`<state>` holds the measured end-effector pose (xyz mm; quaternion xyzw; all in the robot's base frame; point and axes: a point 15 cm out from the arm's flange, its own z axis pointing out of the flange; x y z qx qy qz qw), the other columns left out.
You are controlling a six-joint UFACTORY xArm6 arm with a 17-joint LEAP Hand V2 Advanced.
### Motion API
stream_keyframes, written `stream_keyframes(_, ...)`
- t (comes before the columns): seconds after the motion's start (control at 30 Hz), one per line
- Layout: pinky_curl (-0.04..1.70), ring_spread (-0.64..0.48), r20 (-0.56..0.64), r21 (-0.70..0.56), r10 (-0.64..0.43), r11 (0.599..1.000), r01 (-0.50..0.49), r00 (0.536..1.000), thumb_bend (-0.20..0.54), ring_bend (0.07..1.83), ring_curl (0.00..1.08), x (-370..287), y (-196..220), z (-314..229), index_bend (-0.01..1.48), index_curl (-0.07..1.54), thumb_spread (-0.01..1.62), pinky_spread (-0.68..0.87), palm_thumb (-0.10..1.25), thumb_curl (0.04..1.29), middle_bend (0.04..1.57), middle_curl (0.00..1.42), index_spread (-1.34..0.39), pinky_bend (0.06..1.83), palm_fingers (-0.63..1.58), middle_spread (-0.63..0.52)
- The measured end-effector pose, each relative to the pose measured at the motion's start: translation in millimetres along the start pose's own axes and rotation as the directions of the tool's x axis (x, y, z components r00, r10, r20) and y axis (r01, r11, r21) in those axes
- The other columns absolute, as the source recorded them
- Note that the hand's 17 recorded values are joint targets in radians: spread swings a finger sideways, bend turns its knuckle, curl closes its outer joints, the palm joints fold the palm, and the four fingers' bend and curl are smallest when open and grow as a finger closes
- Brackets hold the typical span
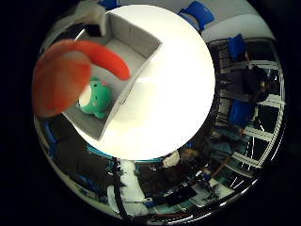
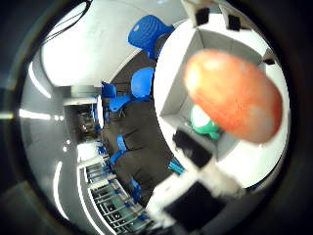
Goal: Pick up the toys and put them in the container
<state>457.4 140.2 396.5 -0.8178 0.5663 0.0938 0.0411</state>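
An orange soft toy (image 2: 235, 93) sits close against the palm and fills much of the right thumb side palm view. It also shows in the right little finger side palm view (image 1: 71, 71), hanging over the grey container (image 1: 132, 42). My right hand (image 2: 196, 196) shows as white and black finger parts beside the toy, and it holds the toy above the container. A green toy (image 1: 94, 99) lies inside the container, below the orange one. The container stands on a round white table (image 1: 179, 94).
Blue chairs (image 2: 147, 39) stand on the dark floor beside the table. More blue chairs (image 1: 199, 13) and office furniture stand around the table's far side.
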Motion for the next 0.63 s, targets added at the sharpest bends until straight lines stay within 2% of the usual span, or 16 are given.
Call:
stream_keyframes(0.13,0.49,0.27,0.002,0.002,-0.006,1.000,0.006,1.000,-0.020,0.41,0.28,5.7,0.3,-1.0,0.15,0.37,1.17,0.50,0.63,0.38,0.38,0.42,-0.49,0.64,-0.01,0.04)
stream_keyframes(0.37,0.40,0.27,-0.003,0.020,-0.013,1.000,0.013,1.000,-0.018,0.33,0.25,5.0,12.5,-18.2,0.16,0.30,1.17,0.51,0.63,0.37,0.36,0.37,-0.47,0.56,0.03,0.04)
stream_keyframes(0.6,0.34,0.26,0.016,-0.079,0.033,0.996,-0.031,0.999,-0.018,0.27,0.24,14.8,70.7,-39.1,0.17,0.29,1.18,0.49,0.62,0.34,0.31,0.34,-0.45,0.47,0.09,0.04)
stream_keyframes(0.63,0.34,0.26,0.018,-0.088,0.049,0.995,-0.047,0.999,-0.019,0.28,0.25,18.6,83.0,-46.2,0.18,0.29,1.18,0.48,0.62,0.34,0.24,0.32,-0.46,0.48,0.06,0.07)
